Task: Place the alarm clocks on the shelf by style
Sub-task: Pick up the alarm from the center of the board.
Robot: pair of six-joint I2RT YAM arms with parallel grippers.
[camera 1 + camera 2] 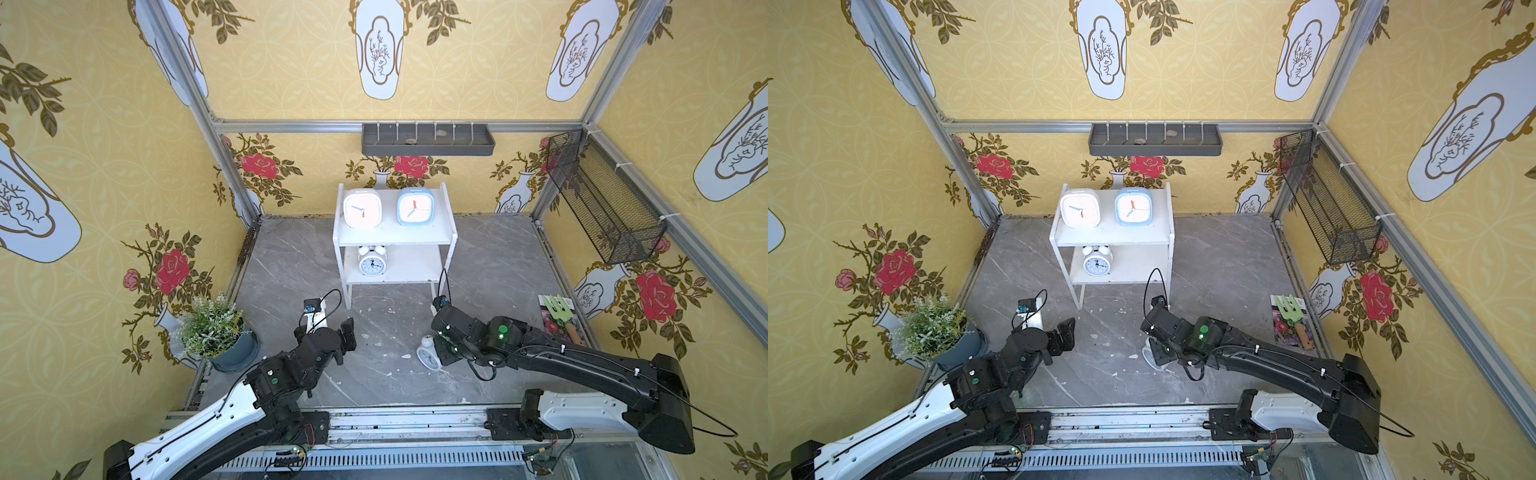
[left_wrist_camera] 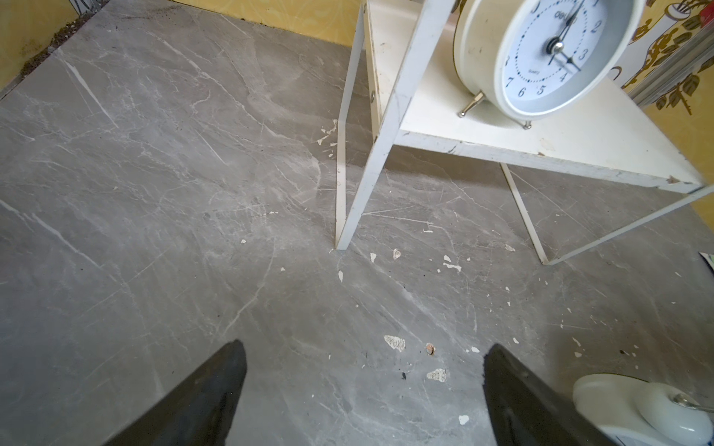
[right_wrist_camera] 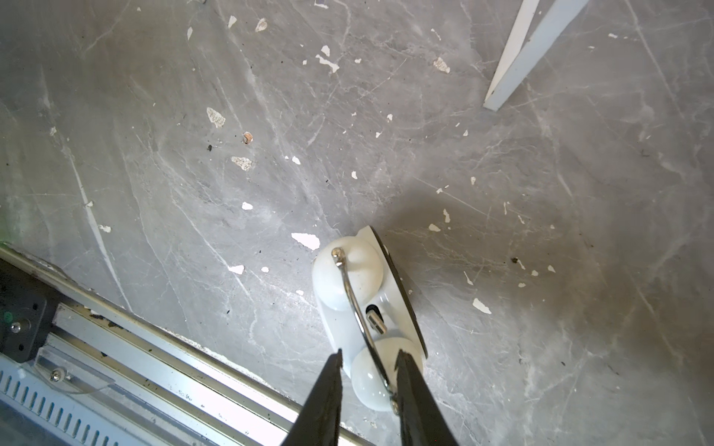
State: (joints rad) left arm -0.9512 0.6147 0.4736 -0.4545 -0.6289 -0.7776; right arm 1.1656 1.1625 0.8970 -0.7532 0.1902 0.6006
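Clock (image 1: 427,358) on floor half-hidden under R arm, grip unclear

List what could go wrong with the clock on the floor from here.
1. The right hand straddles only one rounded bell of the floor clock, so the clock may slip or swing when lifted.
2. The lower tier sits under the top board, so the clock or hand could strike that board's edge.
3. It could knock the twin-bell clock already standing there.
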